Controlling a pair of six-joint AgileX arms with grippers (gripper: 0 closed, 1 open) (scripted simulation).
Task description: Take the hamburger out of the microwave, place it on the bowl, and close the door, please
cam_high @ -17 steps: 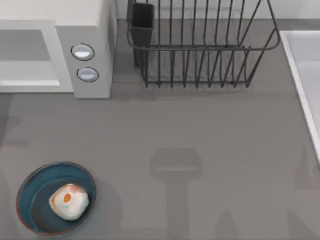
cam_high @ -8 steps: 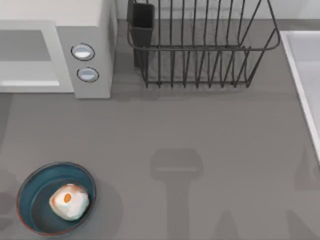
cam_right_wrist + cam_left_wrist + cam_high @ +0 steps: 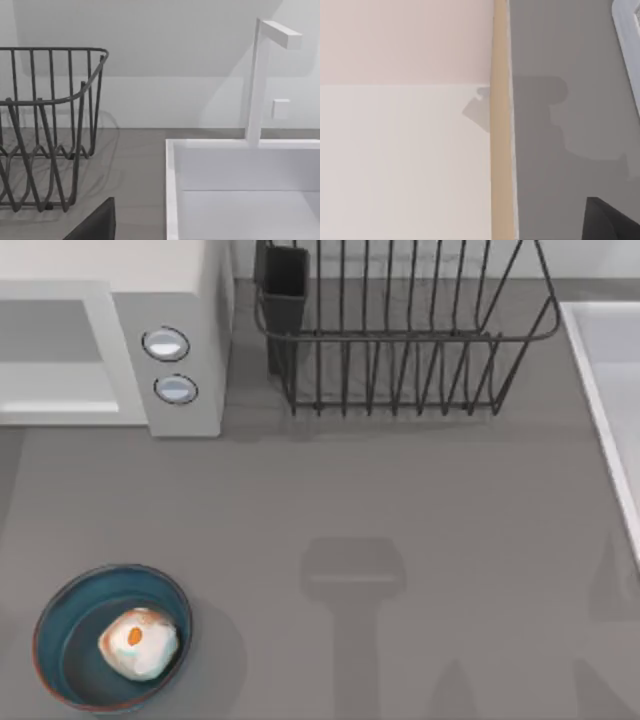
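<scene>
Sitting in the one bowl (image 3: 70, 680) at 7 o'clock is one hamburger (image 3: 139, 643); one microwave (image 3: 170, 300) with two knobs (image 3: 166, 344) at 10 o'clock. Can't tell either gripper's state.

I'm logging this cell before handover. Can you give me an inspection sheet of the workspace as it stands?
Surface: grey table, bare in the middle, arm shadows on it.
Job's things: hamburger sits in the bowl, front left; microwave back left, cavity open; door not seen.
Clutter: wire rack at the back, dark cup at its left end.
Tools: one dark fingertip seen of each tool.
Cables: nothing seen.
Surroundings: white sink and faucet at the right; pale wall behind.
</scene>
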